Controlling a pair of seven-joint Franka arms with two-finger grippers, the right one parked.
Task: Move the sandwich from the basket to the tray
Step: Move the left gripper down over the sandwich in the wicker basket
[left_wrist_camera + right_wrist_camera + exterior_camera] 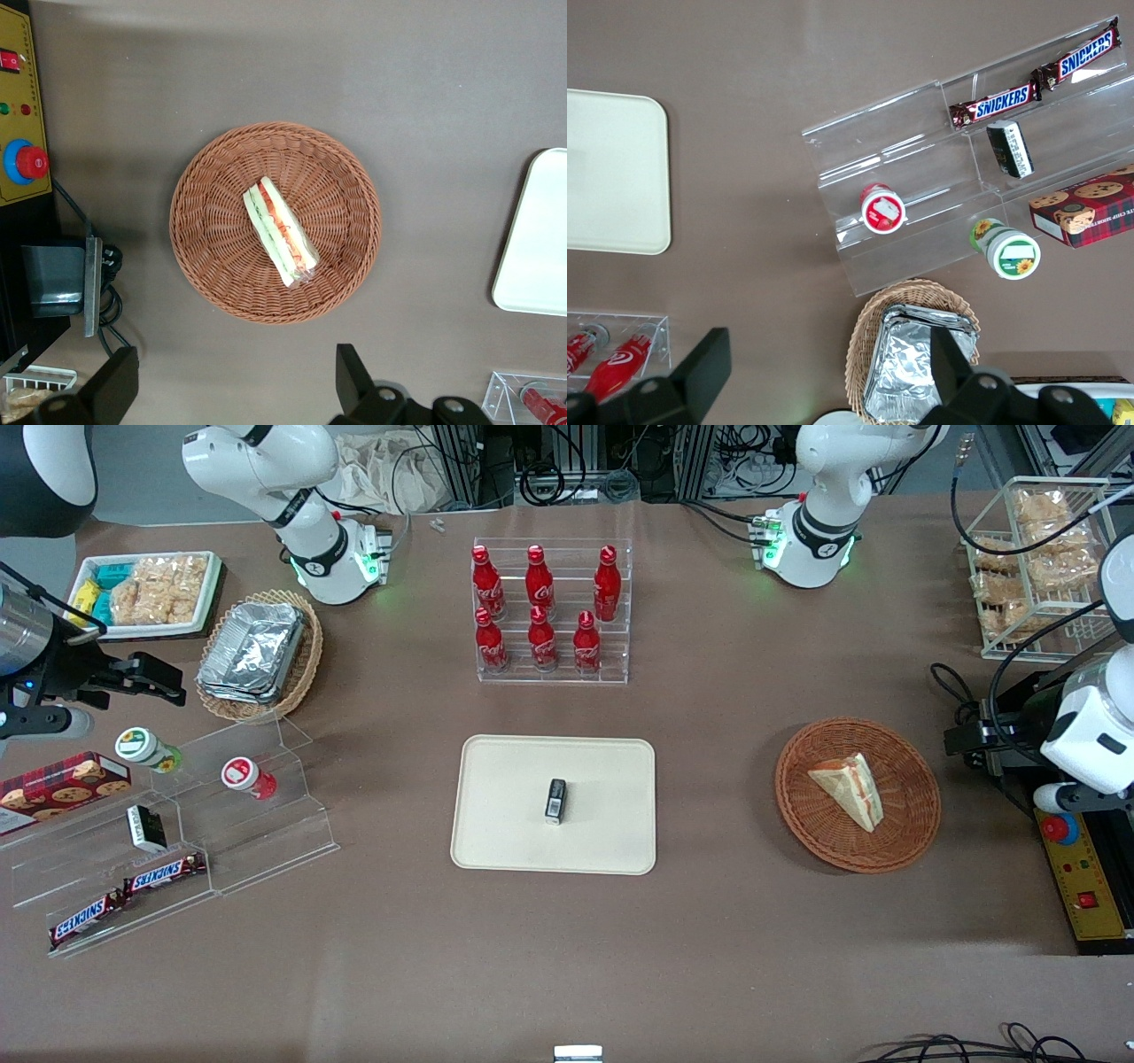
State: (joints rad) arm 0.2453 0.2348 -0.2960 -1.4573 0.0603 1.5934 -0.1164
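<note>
Sandwich [280, 230] lies inside the basket [204, 257], near the middle of the weave, on its side with the red and green filling edge showing. Nothing holds it.

The surface [726, 921] carries everything; the tray [496, 833] sits near its centre, well apart from the basket, which lies toward the working arm's end. A small dark box [555, 800] rests on the tray near its middle, leaving bare cream area all around it.

The end effector [235, 390] hangs high above the basket, its two fingers spread wide with nothing between them, and the sandwich shows just past the gap.

As I judge it, the task stands at its first step: the approach, with the grasp not yet made. The next move calls for a descent onto the wedge, with the fingers probably set across its thin bread faces and closed gently, since soft bread in slippery wrap may squash or slide. Afterwards the set-down should avoid the box.
</note>
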